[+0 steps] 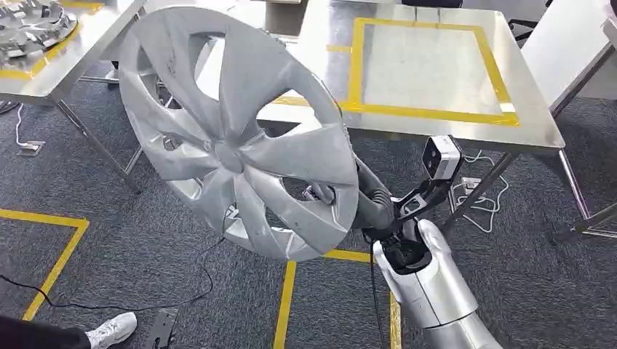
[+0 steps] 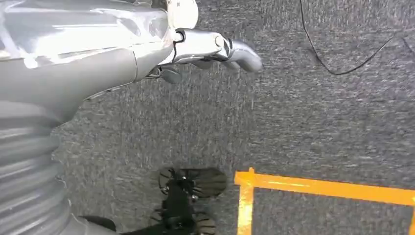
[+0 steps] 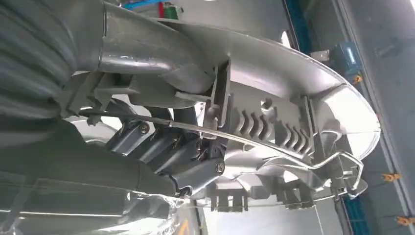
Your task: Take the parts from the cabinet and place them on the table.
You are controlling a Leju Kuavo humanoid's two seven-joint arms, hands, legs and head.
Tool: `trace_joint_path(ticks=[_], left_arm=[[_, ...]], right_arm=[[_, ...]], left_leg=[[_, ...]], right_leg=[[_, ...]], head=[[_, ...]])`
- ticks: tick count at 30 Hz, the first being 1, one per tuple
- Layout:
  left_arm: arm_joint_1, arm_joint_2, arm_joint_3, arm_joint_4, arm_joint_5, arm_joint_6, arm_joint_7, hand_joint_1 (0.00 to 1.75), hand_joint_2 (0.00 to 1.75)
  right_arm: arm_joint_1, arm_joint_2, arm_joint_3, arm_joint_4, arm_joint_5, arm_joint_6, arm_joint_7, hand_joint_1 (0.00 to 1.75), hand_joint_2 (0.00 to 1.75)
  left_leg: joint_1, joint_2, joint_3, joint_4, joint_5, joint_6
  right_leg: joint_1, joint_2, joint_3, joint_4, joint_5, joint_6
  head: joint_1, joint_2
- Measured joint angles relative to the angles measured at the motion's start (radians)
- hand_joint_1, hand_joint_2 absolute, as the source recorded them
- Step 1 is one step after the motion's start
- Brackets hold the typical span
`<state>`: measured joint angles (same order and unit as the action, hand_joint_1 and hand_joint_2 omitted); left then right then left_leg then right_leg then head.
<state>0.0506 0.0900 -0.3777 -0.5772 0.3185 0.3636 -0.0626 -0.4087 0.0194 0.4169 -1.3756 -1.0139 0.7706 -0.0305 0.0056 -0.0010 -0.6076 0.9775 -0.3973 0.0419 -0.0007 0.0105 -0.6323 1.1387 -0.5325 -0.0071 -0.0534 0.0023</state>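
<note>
Hubcap [image 1: 240,138] is up in the air in my head view, silver and spoked, tilted with its face turned toward the camera, held over the grey carpet [image 1: 145,247] in front of the desk [image 1: 531,109]. My right hand [image 1: 367,200] has it by the rim on the lower right side; most of the hand sits behind the cap, and the right wrist view shows the dark fingers [image 3: 166,147] curled around the ribbed back edge of the hubcap [image 3: 274,117], with the thick thumb pressed on the other side, so that hand is gripping it. The wrist camera [image 1: 441,156] sticks up just beside the cap's edge. The desk is steel with a yellow tape rectangle [image 1: 426,65] marked on it. A second desk [image 1: 44,80] at the upper left carries another hubcap [image 1: 33,22]. Yellow tape lines [image 1: 284,298] run across the carpet, and a black cable [image 1: 109,302] trails over it. A white shoe [image 1: 113,331] shows at the lower left. My left hand [image 2: 215,51] hangs over the carpet with its fingers curled in and nothing in them.
</note>
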Motion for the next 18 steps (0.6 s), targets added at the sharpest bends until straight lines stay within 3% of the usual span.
trace_joint_path(ticks=[2, 3, 4, 5, 7, 8, 9, 11, 13, 14, 16, 17, 18], left_arm=[[0.005, -0.003, 0.0, -0.003, -0.008, 0.005, 0.009, 0.0, 1.75], [0.008, -0.006, 0.002, -0.005, -0.011, 0.005, 0.013, 0.0, 1.75], [0.013, -0.008, 0.004, -0.008, -0.016, 0.005, 0.016, 0.0, 1.75], [0.015, -0.012, 0.006, -0.01, -0.018, 0.005, 0.016, 0.0, 1.75], [0.015, -0.019, 0.016, -0.013, -0.029, 0.002, 0.016, 0.0, 1.75], [0.014, -0.019, 0.023, -0.012, -0.038, -0.006, 0.016, 0.0, 1.75], [0.015, -0.023, 0.03, -0.012, -0.046, -0.011, 0.016, 0.0, 1.75], [0.018, -0.026, 0.042, -0.01, -0.054, -0.02, 0.016, 0.0, 1.75], [0.018, -0.029, 0.048, -0.01, -0.059, -0.025, 0.016, 0.0, 1.75], [0.018, -0.031, 0.05, -0.009, -0.061, -0.027, 0.013, 0.0, 1.75], [0.018, -0.033, 0.061, -0.004, -0.071, -0.038, 0.008, 0.0, 1.75], [0.018, -0.036, 0.067, 0.001, -0.077, -0.042, 0.007, 0.0, 1.75], [0.019, -0.039, 0.072, 0.003, -0.082, -0.047, 0.006, 0.0, 1.75]], right_arm=[[0.0, -0.006, -0.021, 0.006, 0.001, -0.008, -0.011, 1.75, 1.75], [0.0, -0.01, -0.031, 0.009, 0.003, -0.008, -0.013, 1.75, 1.75], [-0.001, -0.014, -0.042, 0.013, 0.005, -0.01, -0.016, 1.75, 1.75], [-0.003, -0.018, -0.05, 0.016, 0.006, -0.011, -0.018, 1.75, 1.75], [-0.014, -0.021, -0.066, 0.019, 0.006, -0.011, -0.02, 1.75, 1.75], [-0.021, -0.021, -0.07, 0.021, 0.008, -0.013, -0.021, 1.75, 1.75], [-0.023, -0.021, -0.073, 0.021, 0.011, -0.016, -0.022, 1.75, 1.75], [-0.024, -0.022, -0.079, 0.021, 0.016, -0.018, -0.022, 1.75, 1.75], [-0.024, -0.021, -0.08, 0.021, 0.022, -0.021, -0.022, 1.75, 1.75], [-0.025, -0.021, -0.08, 0.021, 0.023, -0.021, -0.022, 1.75, 1.75], [-0.027, -0.021, -0.08, 0.022, 0.024, -0.023, -0.024, 1.75, 1.75], [-0.027, -0.021, -0.08, 0.025, 0.026, -0.024, -0.025, 1.75, 1.75], [-0.025, -0.021, -0.08, 0.027, 0.028, -0.026, -0.025, 1.75, 1.75]], left_leg=[[0.0, -0.002, 0.002, 0.001, -0.006, 0.002], [0.0, -0.003, 0.005, 0.001, -0.009, 0.001], [0.0, -0.005, 0.012, 0.002, -0.013, -0.001], [0.001, -0.007, 0.019, 0.003, -0.019, -0.005], [0.002, -0.008, 0.028, 0.012, -0.034, -0.016], [-0.008, -0.008, 0.022, 0.029, -0.047, -0.025], [-0.005, -0.007, 0.021, 0.028, -0.049, -0.028], [-0.002, -0.005, 0.024, 0.027, -0.053, -0.035], [0.005, -0.004, 0.017, 0.044, -0.069, -0.046], [0.006, -0.002, -0.005, 0.093, -0.095, -0.051], [0.008, -0.001, -0.089, 0.247, -0.154, -0.06], [0.008, 0.0, -0.133, 0.316, -0.172, -0.062], [0.008, 0.0, -0.16, 0.344, -0.162, -0.06]], right_leg=[[-0.003, 0.0, -0.095, 0.159, -0.043, 0.0], [-0.006, 0.0, -0.12, 0.185, -0.038, 0.009], [-0.01, -0.001, -0.116, 0.157, -0.011, 0.024], [-0.015, -0.002, -0.089, 0.087, 0.033, 0.041], [-0.022, -0.011, -0.013, -0.099, 0.119, 0.063], [-0.02, -0.015, 0.007, -0.135, 0.127, 0.053], [-0.019, -0.009, 0.005, -0.133, 0.125, 0.034], [-0.012, -0.007, 0.005, -0.131, 0.12, 0.021], [-0.022, -0.004, 0.014, -0.135, 0.118, 0.009], [-0.022, -0.004, 0.02, -0.135, 0.113, -0.001], [-0.02, -0.004, 0.025, -0.134, 0.108, -0.009], [-0.017, -0.003, 0.028, -0.134, 0.105, -0.012], [-0.015, -0.001, 0.032, -0.134, 0.101, -0.012]], head=[[0.0, 0.0], [0.0, 0.0], [0.0, 0.0], [0.0, 0.0], [0.001, 0.0], [0.002, 0.0], [0.0, 0.0], [0.001, 0.0], [0.001, 0.0], [-0.002, 0.0], [-0.002, 0.0], [-0.002, 0.0], [-0.002, 0.0]])
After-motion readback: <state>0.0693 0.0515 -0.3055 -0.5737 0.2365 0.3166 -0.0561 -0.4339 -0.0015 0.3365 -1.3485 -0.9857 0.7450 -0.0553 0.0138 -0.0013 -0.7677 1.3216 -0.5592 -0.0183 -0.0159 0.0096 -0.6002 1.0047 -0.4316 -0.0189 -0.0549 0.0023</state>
